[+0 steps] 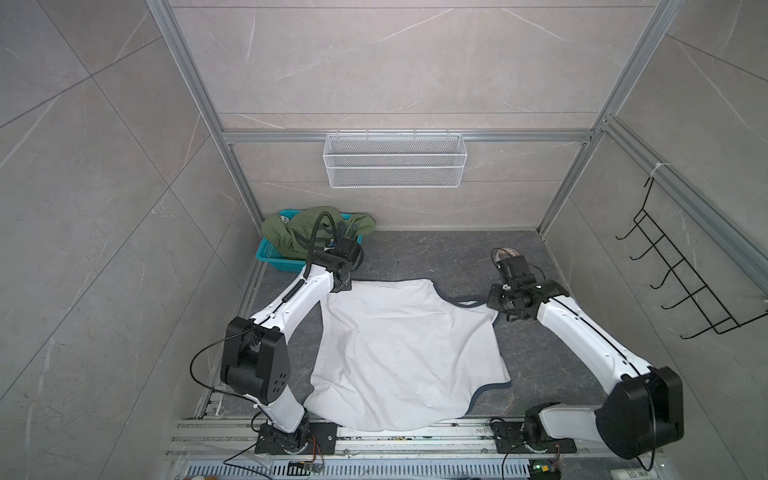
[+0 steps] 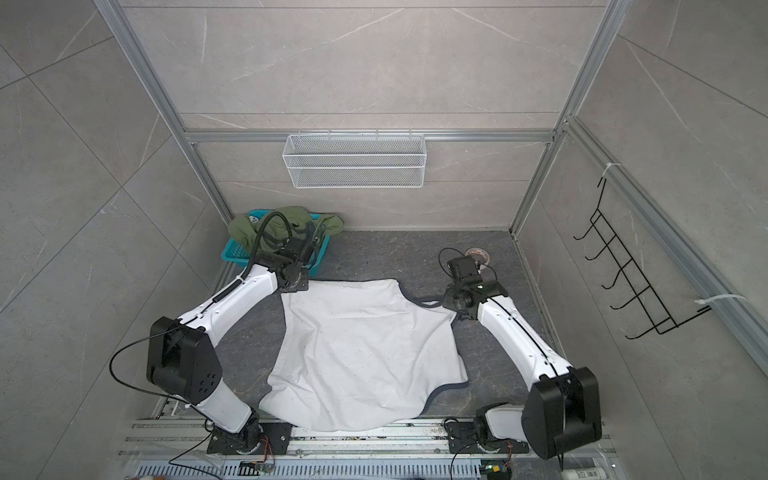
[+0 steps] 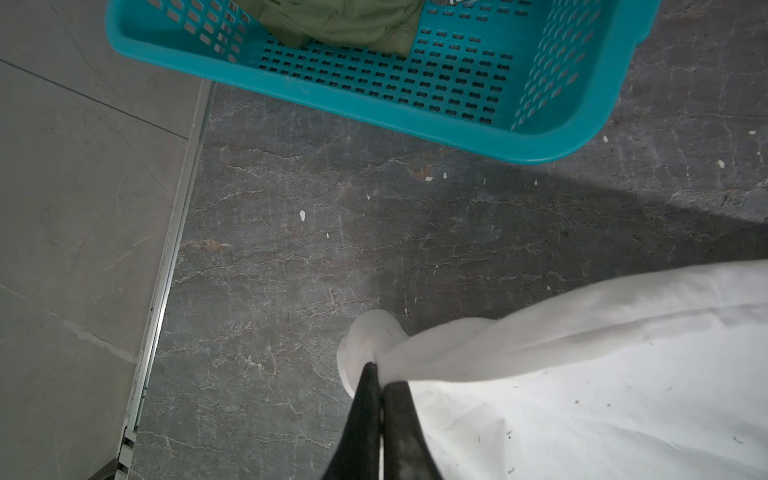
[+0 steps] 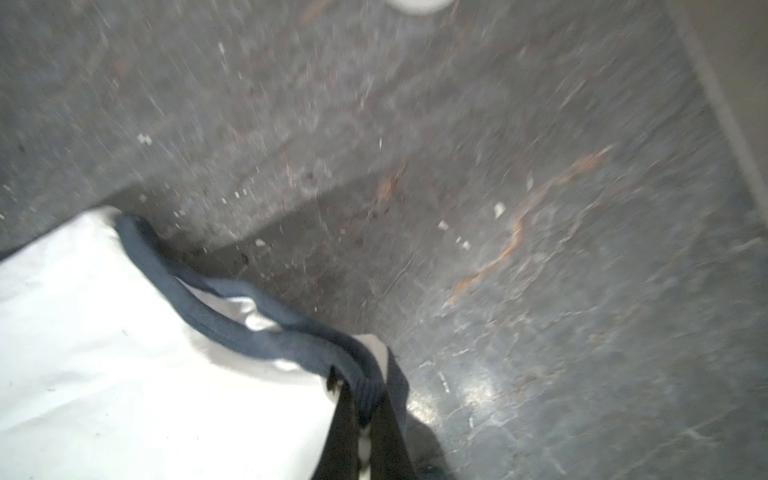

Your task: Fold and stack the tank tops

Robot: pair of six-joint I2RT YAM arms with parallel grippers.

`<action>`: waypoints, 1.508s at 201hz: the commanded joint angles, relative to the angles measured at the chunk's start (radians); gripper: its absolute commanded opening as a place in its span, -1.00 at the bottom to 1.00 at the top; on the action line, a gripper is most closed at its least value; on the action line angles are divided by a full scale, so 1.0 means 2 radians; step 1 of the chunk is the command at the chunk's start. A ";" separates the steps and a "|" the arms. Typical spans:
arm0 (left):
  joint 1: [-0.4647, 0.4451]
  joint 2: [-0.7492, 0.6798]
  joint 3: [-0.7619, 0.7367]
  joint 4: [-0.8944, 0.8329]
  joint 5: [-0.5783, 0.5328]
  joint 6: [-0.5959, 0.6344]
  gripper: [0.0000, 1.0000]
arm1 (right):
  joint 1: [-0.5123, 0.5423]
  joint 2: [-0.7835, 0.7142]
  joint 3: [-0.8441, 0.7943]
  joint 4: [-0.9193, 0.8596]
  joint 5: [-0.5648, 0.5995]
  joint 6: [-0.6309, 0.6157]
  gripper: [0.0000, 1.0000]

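Observation:
The white tank top (image 1: 407,353) (image 2: 365,353) is held up by its far edge over the dark table between my arms, its near end hanging over the front rail. My left gripper (image 3: 380,374) is shut on a bunched far-left corner of the white cloth (image 3: 582,395). At the top's far-right corner, the navy trim (image 4: 249,336) is pinched in my right gripper (image 4: 361,399), which is shut; that view is blurred. The olive green tank top (image 1: 291,232) (image 2: 249,228) (image 3: 332,20) sits crumpled in the teal basket (image 1: 270,253) (image 3: 374,104) at the back left, just beyond my left wrist.
A white wire basket (image 1: 395,160) hangs on the back wall. A black hook rack (image 1: 685,282) is fixed to the right wall. A small round object (image 1: 508,252) lies at the back right of the table. Aluminium rails (image 1: 415,440) run along the front edge.

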 commanded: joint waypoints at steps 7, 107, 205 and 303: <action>0.008 -0.022 0.000 0.013 -0.002 0.000 -1.00 | -0.002 -0.019 0.020 -0.052 0.084 -0.023 -1.00; 0.009 0.004 -0.008 0.014 0.043 0.006 -1.00 | -0.039 0.004 -0.039 -0.011 0.036 -0.009 0.37; 0.009 -0.011 -0.031 0.036 0.073 0.006 -1.00 | 0.014 0.210 0.034 0.190 -0.260 -0.003 0.11; 0.009 -0.028 -0.054 0.040 0.060 0.002 -1.00 | 0.026 0.372 0.146 0.212 -0.311 0.008 -0.34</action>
